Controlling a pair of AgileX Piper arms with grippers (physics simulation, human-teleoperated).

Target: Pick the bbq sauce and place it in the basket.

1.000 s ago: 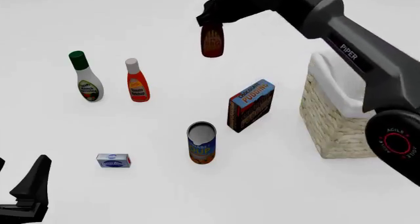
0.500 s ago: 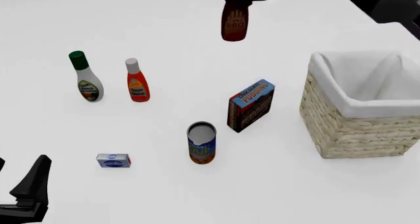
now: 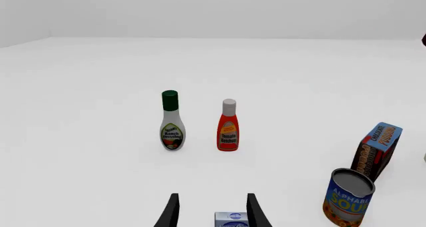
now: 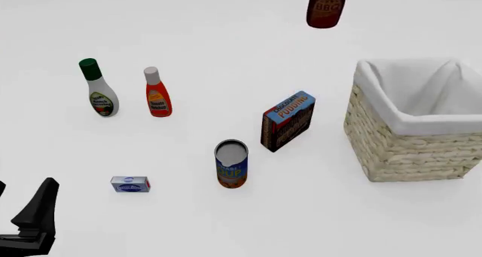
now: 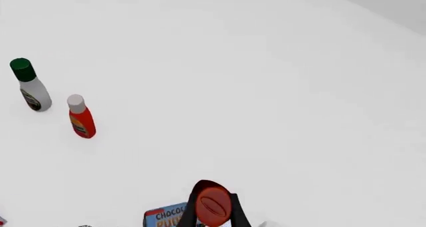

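A: Where is the bbq sauce (image 4: pixel 327 7) sitting?
B: It is hanging upright above the table, a dark reddish-brown bottle with a red cap, up and left of the basket (image 4: pixel 391 149).
A: And the basket?
B: It is standing open, white cloth lining showing.

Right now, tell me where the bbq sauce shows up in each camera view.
Front view: bbq sauce at the top edge, above and left of the basket, in the air.
Left wrist view: not in it.
Right wrist view: its red cap at bottom centre, between the right gripper's fingers.
Shared landmark: chocolate pudding box.
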